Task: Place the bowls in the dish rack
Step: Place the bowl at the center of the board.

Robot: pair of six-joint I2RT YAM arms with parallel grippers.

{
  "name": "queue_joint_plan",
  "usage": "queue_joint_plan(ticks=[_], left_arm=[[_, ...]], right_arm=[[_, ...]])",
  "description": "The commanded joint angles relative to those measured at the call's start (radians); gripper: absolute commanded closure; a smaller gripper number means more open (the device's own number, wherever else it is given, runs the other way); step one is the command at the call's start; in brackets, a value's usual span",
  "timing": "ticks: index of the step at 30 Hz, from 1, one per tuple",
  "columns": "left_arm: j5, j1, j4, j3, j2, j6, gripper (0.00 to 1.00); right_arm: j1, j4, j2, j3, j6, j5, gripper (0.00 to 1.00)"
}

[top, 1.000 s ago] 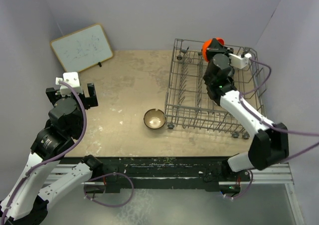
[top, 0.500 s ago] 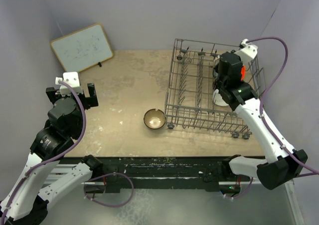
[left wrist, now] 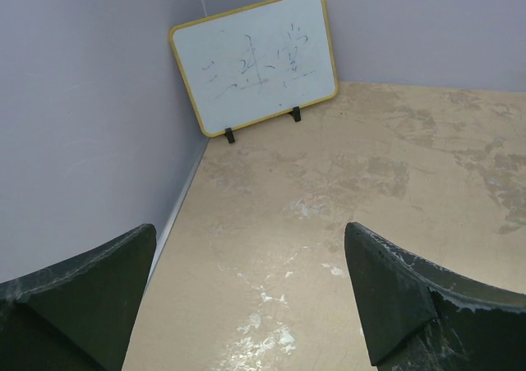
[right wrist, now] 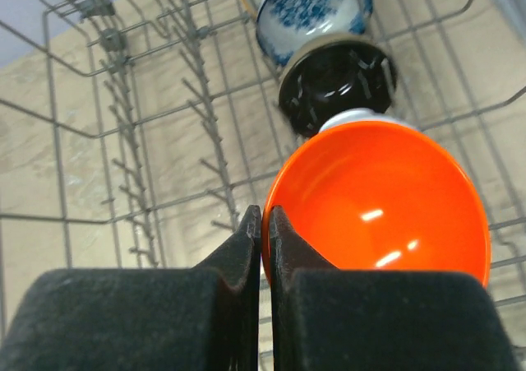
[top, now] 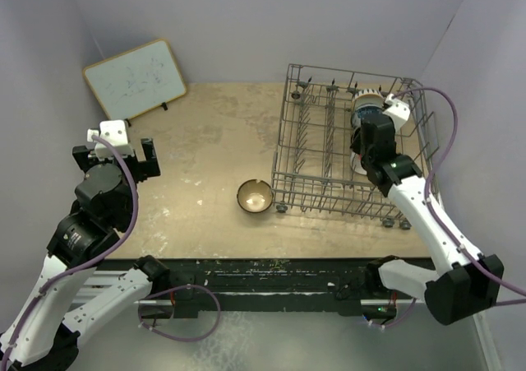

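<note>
Orange-red bowl (right wrist: 386, 198), rim pinched in right end effector (right wrist: 265, 219)

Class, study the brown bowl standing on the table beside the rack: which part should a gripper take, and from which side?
The rim, from above, one finger inside and one outside: the brown bowl sits upright, mouth up, its rounded wall probably too wide to span.

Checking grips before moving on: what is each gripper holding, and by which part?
The right gripper pinches the glossy orange-red round bowl by its rim, one finger inside and one outside. The left gripper, open, holds nothing.
</note>
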Motion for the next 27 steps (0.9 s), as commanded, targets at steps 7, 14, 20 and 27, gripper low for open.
queue_joint_plan(ticks=[7,14,20,27], left_arm=[[0.001,-0.004,0.017,0.026,0.005,-0.001,0.01],[-0.004,-0.004,0.010,0.029,0.008,-0.005,0.01],[-0.002,-0.004,0.006,0.046,0.005,-0.003,0.01],[0.016,-0.004,-0.043,0.182,0.013,-0.036,0.01]], right_arm=[[-0.007,0.317,-0.282,-0.269,0.340,0.023,1.00],[-0.007,0.422,-0.232,-0.232,0.213,-0.005,1.00],[-0.005,0.579,-0.193,-0.091,-0.006,-0.215,1.00],[0.194,0.512,0.000,0.228,-0.203,-0.416,1.00]])
